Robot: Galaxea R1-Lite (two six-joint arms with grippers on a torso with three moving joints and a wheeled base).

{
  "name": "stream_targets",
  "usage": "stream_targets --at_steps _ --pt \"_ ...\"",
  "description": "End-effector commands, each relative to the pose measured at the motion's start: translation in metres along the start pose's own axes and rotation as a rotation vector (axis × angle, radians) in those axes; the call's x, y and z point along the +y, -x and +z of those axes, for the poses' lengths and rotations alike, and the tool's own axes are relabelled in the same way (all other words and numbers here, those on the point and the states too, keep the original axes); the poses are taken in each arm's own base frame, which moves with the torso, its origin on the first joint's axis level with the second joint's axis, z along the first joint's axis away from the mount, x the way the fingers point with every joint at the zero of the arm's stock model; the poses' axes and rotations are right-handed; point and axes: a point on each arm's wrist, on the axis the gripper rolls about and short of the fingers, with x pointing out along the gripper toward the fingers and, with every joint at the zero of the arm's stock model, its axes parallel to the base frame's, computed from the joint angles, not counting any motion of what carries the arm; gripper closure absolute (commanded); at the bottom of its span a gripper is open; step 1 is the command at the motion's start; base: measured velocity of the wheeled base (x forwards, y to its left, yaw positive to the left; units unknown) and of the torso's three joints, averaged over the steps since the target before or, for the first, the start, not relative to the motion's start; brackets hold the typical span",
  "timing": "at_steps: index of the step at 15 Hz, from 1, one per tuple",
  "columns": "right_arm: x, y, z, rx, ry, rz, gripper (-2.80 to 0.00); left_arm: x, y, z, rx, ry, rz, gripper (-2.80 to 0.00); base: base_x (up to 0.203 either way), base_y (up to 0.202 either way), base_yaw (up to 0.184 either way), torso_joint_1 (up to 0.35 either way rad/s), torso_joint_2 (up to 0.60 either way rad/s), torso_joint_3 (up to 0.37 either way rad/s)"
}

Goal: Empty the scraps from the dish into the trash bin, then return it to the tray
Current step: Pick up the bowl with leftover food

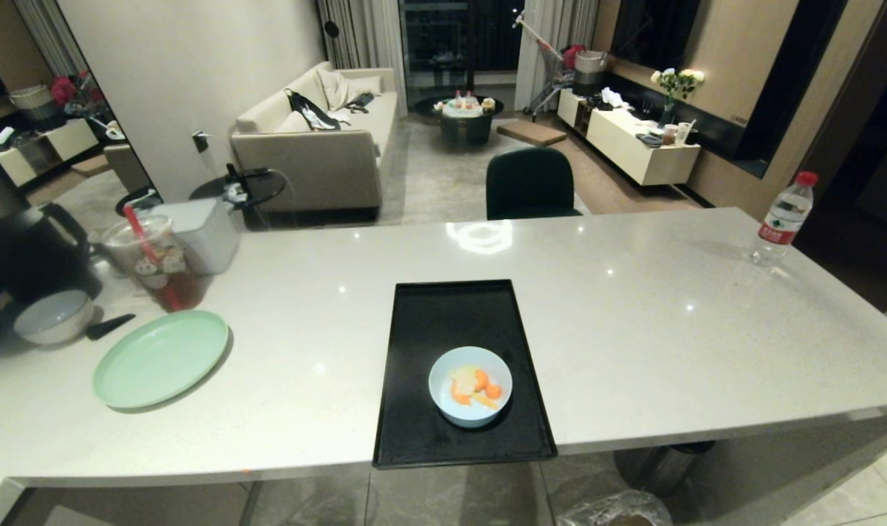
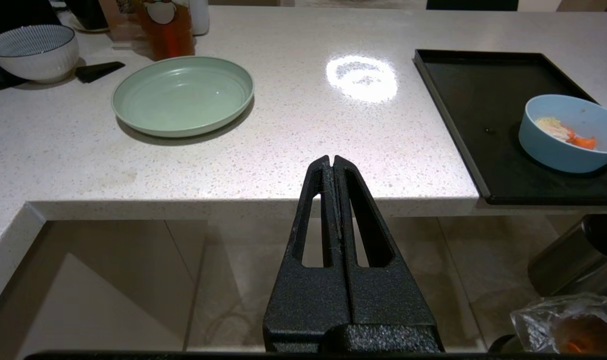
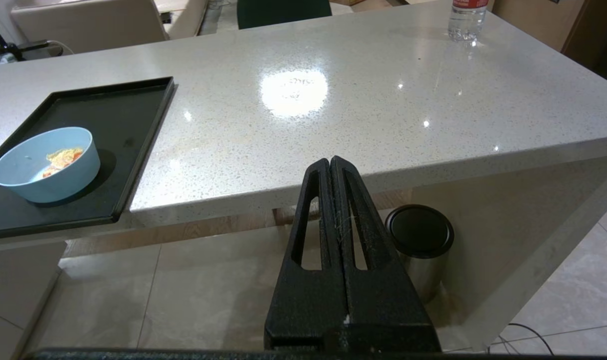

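Observation:
The pale blue dish (image 1: 470, 386) (image 2: 571, 134) (image 3: 46, 163) sits in the near half of the black tray (image 1: 462, 314) (image 2: 476, 95) (image 3: 111, 115) on the white counter. Orange and pale scraps (image 1: 476, 387) (image 2: 566, 133) (image 3: 62, 158) lie inside it. The trash bin (image 1: 617, 510) (image 2: 566, 327), lined with crinkled clear plastic, stands on the floor below the counter's front edge. My left gripper (image 2: 332, 159) is shut and empty, hanging in front of the counter edge, left of the tray. My right gripper (image 3: 331, 160) is shut and empty, in front of the edge, right of the tray. Neither arm shows in the head view.
A mint-green plate (image 1: 161, 358), a white-grey bowl (image 1: 52, 316), an iced-tea cup (image 1: 157, 261) and a black kettle (image 1: 27, 252) occupy the counter's left end. A water bottle (image 1: 783, 218) stands far right. A black-lidded steel bin (image 3: 420, 239) is under the counter.

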Motion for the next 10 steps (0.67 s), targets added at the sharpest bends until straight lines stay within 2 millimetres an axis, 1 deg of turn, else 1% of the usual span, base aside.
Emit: stream_targets --at_steps 1,6,9,10 --pt "0.0 -0.0001 0.0 0.002 0.004 0.0 0.0 0.0 -0.0001 0.0001 0.0 0.001 0.001 0.0 0.0 0.0 0.0 0.0 0.0 0.0" --pt "0.0001 -0.0001 -0.0001 0.002 0.042 0.003 0.0 0.0 -0.0001 0.0001 0.0 0.001 0.001 0.0 0.0 0.0 0.0 0.0 0.0 0.0" --pt "0.0003 -0.0001 -0.0009 0.01 0.094 0.017 0.0 0.0 -0.0001 0.0001 0.0 0.001 0.001 0.0 0.0 0.0 0.0 0.0 0.0 0.0" --pt "0.0009 0.0008 0.0026 0.002 0.099 0.031 0.0 0.0 -0.0001 0.0001 0.0 0.001 0.001 0.0 0.0 0.0 0.0 0.0 0.0 0.0"
